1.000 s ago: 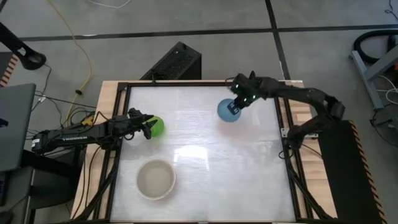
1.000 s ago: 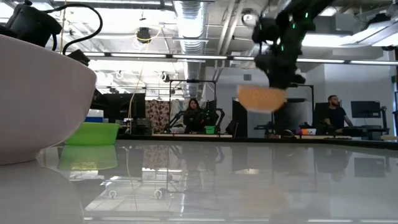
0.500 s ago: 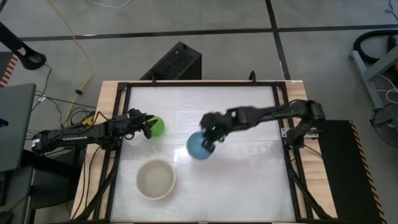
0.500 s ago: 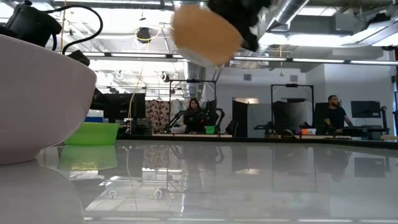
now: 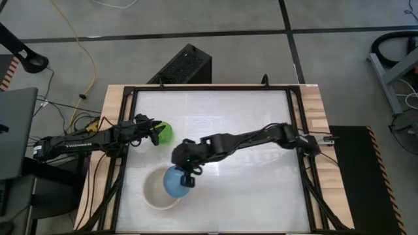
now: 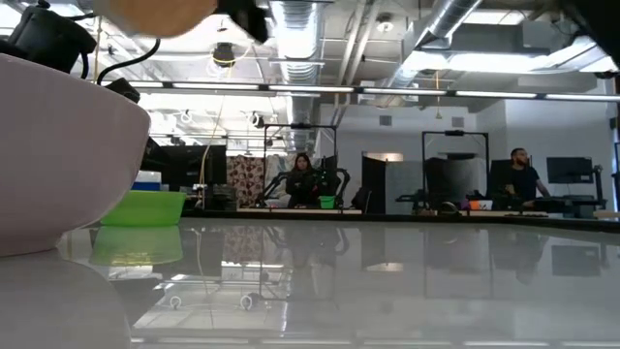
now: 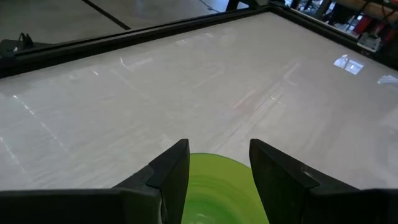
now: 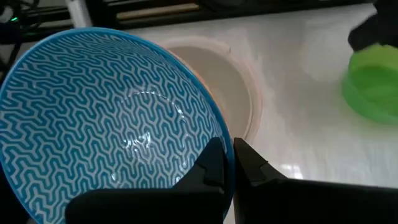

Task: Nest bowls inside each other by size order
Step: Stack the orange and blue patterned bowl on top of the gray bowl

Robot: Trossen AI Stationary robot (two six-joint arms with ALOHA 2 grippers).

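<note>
A large cream-white bowl (image 5: pixel 157 190) stands on the table near the front left; it fills the left of the low view (image 6: pixel 58 165). No separate grey-beige bowl shows. My right gripper (image 5: pixel 188 175) is shut on the light blue bowl (image 5: pixel 172 183), which has a zigzag pattern inside (image 8: pixel 112 112), and holds it over the cream bowl's right part. The small green bowl (image 5: pixel 165 132) stands on the table at the left. My left gripper (image 7: pixel 217 158) is open, its fingers on either side of the green bowl's near rim (image 7: pixel 217 186); I cannot tell whether they touch it. My right gripper pinches the blue bowl's rim (image 8: pixel 219 127) with one finger inside the bowl and one finger (image 8: pixel 250 163) outside. The arm reaches in from the table's right side. The bowl is lifted clear, opening up, above the cream bowl (image 8: pixel 233 81).
The table has a black frame (image 5: pixel 127 130) and wooden side strips. The white top (image 5: pixel 248 117) is bare to the right and the far side. A black box (image 5: pixel 186 65) lies on the floor beyond the far edge. People sit in the room behind (image 6: pixel 302 179).
My right gripper has carried the blue bowl from the far right of the table toward the near left, clear of the table all the way, until it is over the cream bowl. The green bowl and the cream bowl have stayed in place.
</note>
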